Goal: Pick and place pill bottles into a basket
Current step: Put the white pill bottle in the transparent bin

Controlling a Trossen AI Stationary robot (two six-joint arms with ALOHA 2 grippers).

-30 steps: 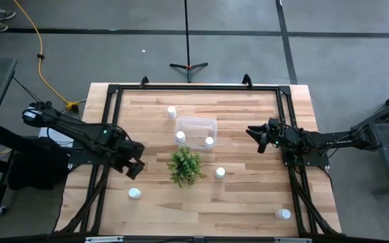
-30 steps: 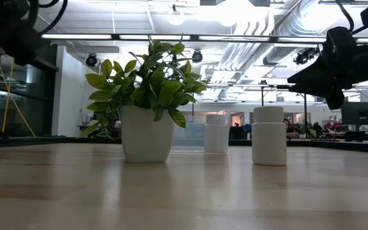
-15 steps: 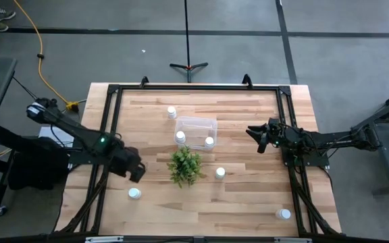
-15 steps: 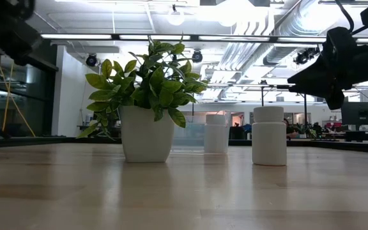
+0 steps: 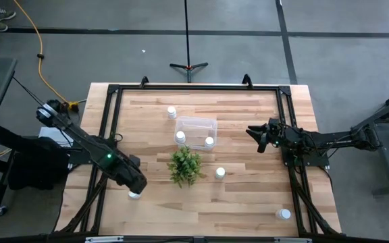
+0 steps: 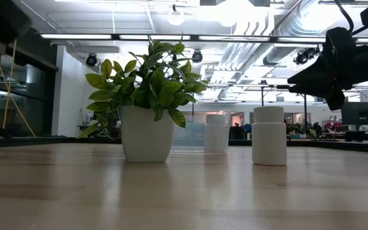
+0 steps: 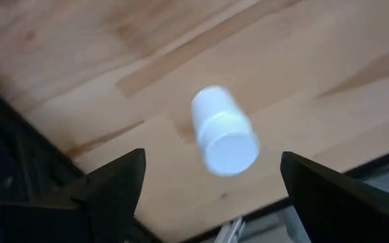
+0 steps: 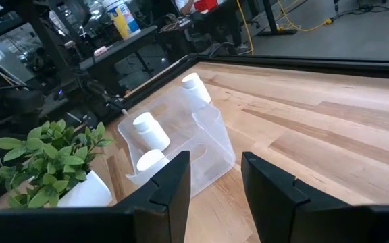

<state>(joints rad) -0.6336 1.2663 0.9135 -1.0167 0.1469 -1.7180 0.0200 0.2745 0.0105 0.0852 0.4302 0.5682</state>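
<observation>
A white pill bottle (image 5: 134,195) stands on the table at the near left; it also shows in the left wrist view (image 7: 225,131). My left gripper (image 5: 138,181) is open above it, one finger on either side, touching nothing (image 7: 213,162). The clear basket (image 5: 196,131) stands at the table's middle far part and holds two bottles (image 5: 180,137) (image 5: 209,142). Three more bottles stand on the table: one beyond the basket (image 5: 171,112), one right of the plant (image 5: 220,173), one at the near right (image 5: 283,214). My right gripper (image 5: 255,135) waits open right of the basket (image 8: 181,135).
A green plant in a white pot (image 5: 185,165) stands just near of the basket, between the two arms; it fills the left of the low view (image 6: 149,102). A black frame (image 5: 113,121) runs along the table's edges.
My left gripper has gone toward the table's near edge, from left of the plant to above the near-left bottle. My right arm and all bottles have kept still.
</observation>
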